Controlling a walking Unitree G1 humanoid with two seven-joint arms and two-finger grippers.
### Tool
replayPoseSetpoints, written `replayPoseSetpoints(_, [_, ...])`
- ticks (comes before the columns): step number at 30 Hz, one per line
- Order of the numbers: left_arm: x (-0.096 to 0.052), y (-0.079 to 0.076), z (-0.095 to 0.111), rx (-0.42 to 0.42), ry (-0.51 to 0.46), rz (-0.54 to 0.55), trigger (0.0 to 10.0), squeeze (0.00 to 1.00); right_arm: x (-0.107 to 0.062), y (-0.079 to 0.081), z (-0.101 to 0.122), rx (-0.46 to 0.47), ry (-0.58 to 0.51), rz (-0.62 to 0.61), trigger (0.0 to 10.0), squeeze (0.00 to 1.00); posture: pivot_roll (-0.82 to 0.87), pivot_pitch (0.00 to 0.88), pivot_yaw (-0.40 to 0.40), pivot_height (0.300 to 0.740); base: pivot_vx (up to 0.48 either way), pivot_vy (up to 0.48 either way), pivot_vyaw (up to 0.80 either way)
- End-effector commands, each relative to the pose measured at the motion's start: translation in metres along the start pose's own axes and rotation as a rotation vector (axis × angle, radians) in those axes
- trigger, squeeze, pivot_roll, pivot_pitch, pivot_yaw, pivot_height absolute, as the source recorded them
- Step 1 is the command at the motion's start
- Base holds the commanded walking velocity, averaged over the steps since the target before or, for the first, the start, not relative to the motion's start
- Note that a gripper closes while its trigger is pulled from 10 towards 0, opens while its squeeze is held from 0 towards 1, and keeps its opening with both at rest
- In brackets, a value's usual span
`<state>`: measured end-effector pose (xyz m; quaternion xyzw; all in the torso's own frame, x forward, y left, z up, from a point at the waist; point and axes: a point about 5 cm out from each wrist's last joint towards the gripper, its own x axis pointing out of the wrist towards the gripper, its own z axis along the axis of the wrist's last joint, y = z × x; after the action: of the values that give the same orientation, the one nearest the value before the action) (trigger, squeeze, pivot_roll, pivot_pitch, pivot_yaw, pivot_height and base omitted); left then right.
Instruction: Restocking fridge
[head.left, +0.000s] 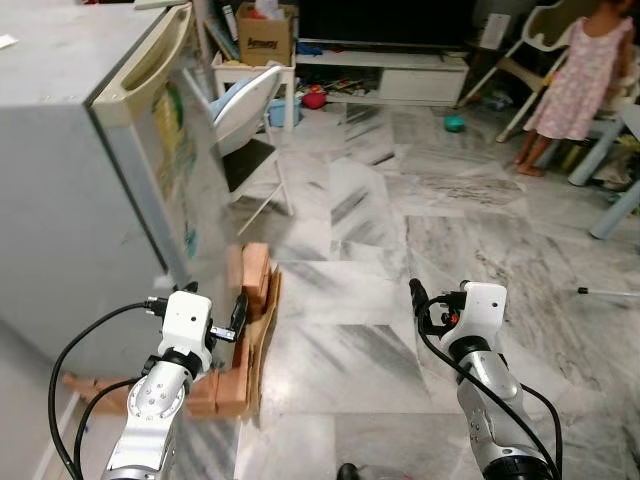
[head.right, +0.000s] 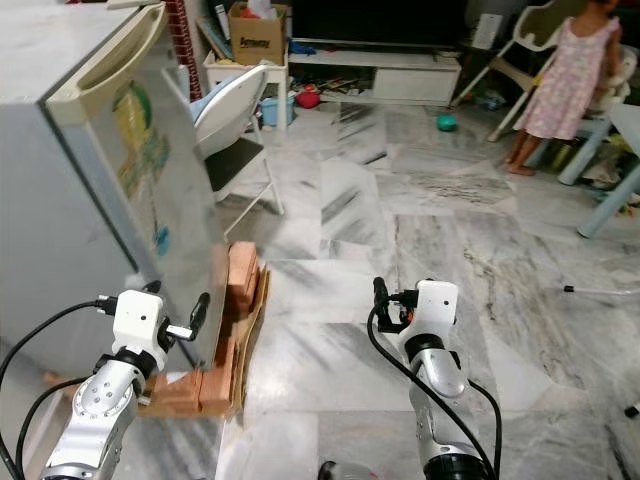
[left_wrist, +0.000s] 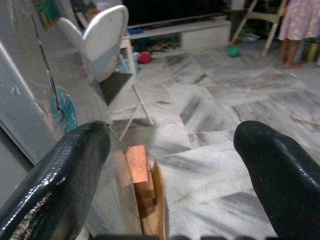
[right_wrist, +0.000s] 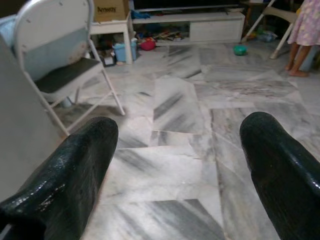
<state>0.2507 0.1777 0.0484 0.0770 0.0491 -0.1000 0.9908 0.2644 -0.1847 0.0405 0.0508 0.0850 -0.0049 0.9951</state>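
A grey fridge (head.left: 60, 200) stands at my left, its door (head.left: 190, 160) shut, with stickers on the front and a long handle along the top edge. It rests on red bricks (head.left: 255, 275). My left gripper (head.left: 215, 303) is held low, just in front of the door's lower corner; its fingers (left_wrist: 75, 165) are spread wide with nothing between them. My right gripper (head.left: 438, 300) hovers over bare marble floor to the right, away from the fridge. In the right wrist view its fingers (right_wrist: 75, 165) are also wide apart and hold nothing.
A sheet of cardboard (head.left: 265, 345) leans against the bricks. A white folding chair (head.left: 245, 110) stands just beyond the fridge. Further back are a TV cabinet (head.left: 400, 75), a cardboard box (head.left: 265, 35) and toys. A person in a pink dress (head.left: 585, 80) stands at the far right.
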Motion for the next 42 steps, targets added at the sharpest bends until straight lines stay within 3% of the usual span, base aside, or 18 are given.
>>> replayPoseSetpoints(1, [-0.001, -0.002, -0.003, -0.002, 0.011, -0.005, 10.0, 0.00, 0.003, -0.001, 0.004, -0.010, -0.011, 0.005, 10.0, 0.00, 0.02, 0.000, -0.032, 0.740, 0.368, 0.000, 0.00])
replayPoseSetpoints(16, [-0.008, 0.007, -0.009, -0.001, 0.038, 0.032, 10.0, 0.00, 0.002, -0.001, 0.004, -0.006, -0.016, 0.004, 10.0, 0.00, 0.02, 0.000, -0.033, 0.740, 0.287, 0.000, 0.00])
replayPoseSetpoints(21, [-0.015, 0.031, -0.022, -0.077, 0.117, 0.132, 10.0, 0.00, 0.002, -0.001, 0.007, -0.005, -0.035, 0.014, 10.0, 0.00, 0.03, 0.000, -0.037, 0.740, 0.000, 0.000, 0.00])
replayPoseSetpoints(29, [-0.020, 0.050, -0.018, -0.075, 0.099, 0.216, 10.0, 0.00, -0.001, 0.003, 0.009, -0.021, -0.051, 0.053, 10.0, 0.00, 0.03, 0.003, -0.039, 0.740, 0.000, 0.000, 0.49])
replayPoseSetpoints(38, [-0.018, 0.042, -0.016, -0.045, 0.089, 0.186, 10.0, 0.00, -0.002, 0.003, 0.008, -0.010, -0.043, 0.050, 10.0, 0.00, 0.03, 0.006, -0.044, 0.740, 0.000, 0.000, 0.51])
replayPoseSetpoints(42, [-0.005, 0.036, -0.014, -0.036, 0.089, 0.134, 10.0, 0.00, -0.001, 0.002, 0.007, -0.009, -0.036, 0.039, 10.0, 0.00, 0.03, 0.008, -0.048, 0.740, 0.000, 0.000, 0.00])
